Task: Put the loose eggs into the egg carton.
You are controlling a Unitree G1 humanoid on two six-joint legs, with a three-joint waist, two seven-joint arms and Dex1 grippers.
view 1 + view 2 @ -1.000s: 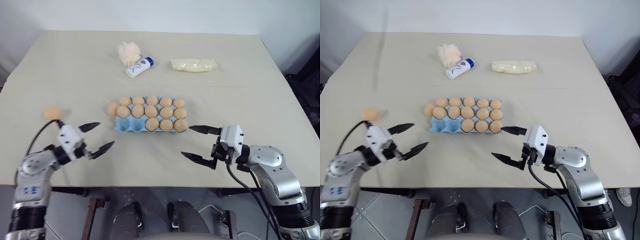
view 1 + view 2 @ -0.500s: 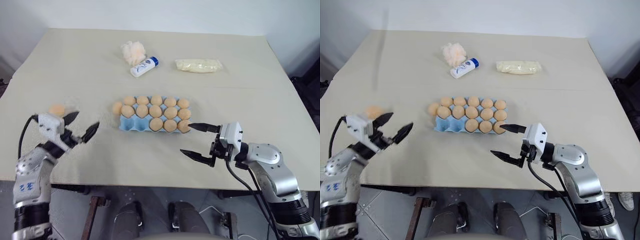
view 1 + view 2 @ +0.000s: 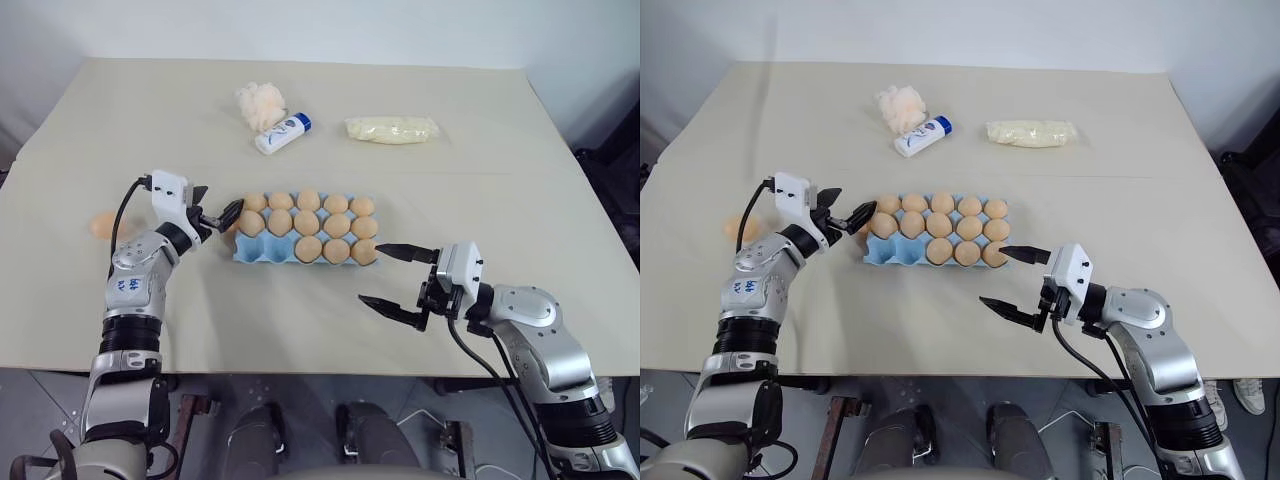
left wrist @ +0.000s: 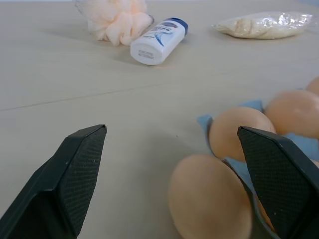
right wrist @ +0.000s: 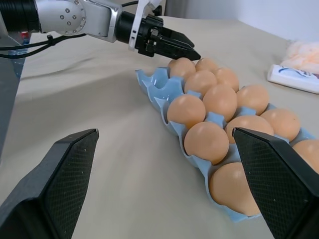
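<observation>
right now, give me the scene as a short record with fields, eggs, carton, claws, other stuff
carton: light blue egg carton mid-table, two near-left cups empty
eggs in carton: thirteen
loose eggs: one egg on the table against the carton's left end; another egg far left
left claw: left claw open, level, at the egg beside the carton, holding nothing
right claw: right claw open, empty, near the carton's right end
other: fluffy clump, white bottle, yellow packet at the far side

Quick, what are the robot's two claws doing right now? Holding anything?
Left gripper: jaws open, holding nothing, beside a loose egg.
Right gripper: jaws open, holding nothing.
</observation>
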